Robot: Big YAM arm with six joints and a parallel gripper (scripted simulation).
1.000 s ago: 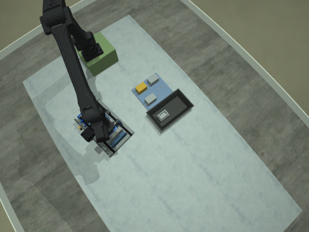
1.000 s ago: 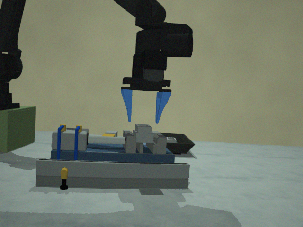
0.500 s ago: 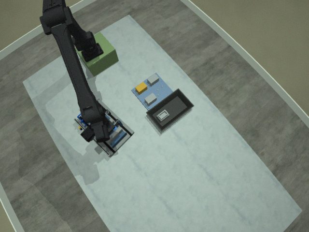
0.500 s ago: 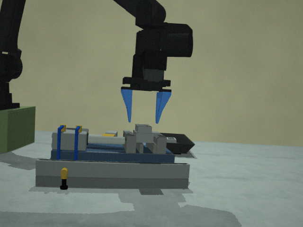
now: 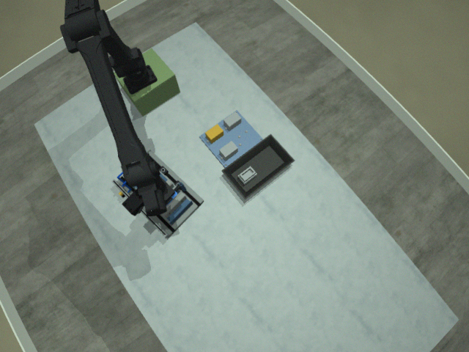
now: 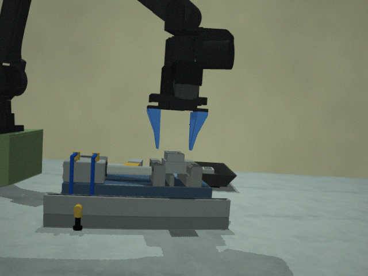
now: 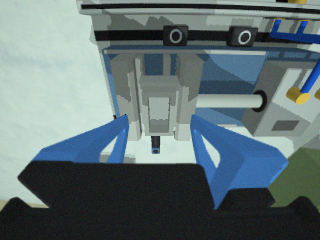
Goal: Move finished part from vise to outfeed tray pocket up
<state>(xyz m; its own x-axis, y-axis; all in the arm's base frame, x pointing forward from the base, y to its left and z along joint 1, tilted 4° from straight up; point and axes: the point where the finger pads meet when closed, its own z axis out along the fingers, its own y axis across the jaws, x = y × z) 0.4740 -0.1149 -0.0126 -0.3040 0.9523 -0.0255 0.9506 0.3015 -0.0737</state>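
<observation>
The gripper (image 6: 173,148) hung directly above the vise (image 6: 166,190), its two blue fingers (image 6: 154,125) pointing straight down, spread apart and holding nothing, their tips just above the top of the finished part (image 6: 173,161) and not touching it. The part, a pale grey block, stood between the vise's two grey jaw blocks, rising a little higher than both of them. Seen from the wrist camera, the part (image 7: 159,102) lay between the fingers, with a lighter recessed rectangle on its upper face, so its pocket pointed upward toward the tool; its long axis could not be told with certainty, though in that view the block ran longer along the gap between the jaws than across it. The vise sat on a grey base (image 6: 136,207) near the left edge of the pale mat (image 5: 264,265). The outfeed tray (image 5: 229,177), dark and rectangular, lay well apart toward the middle of the mat, touching a light blue plate (image 5: 248,141), with a small pale rectangular piece (image 5: 247,176) on its floor near one end.
</observation>
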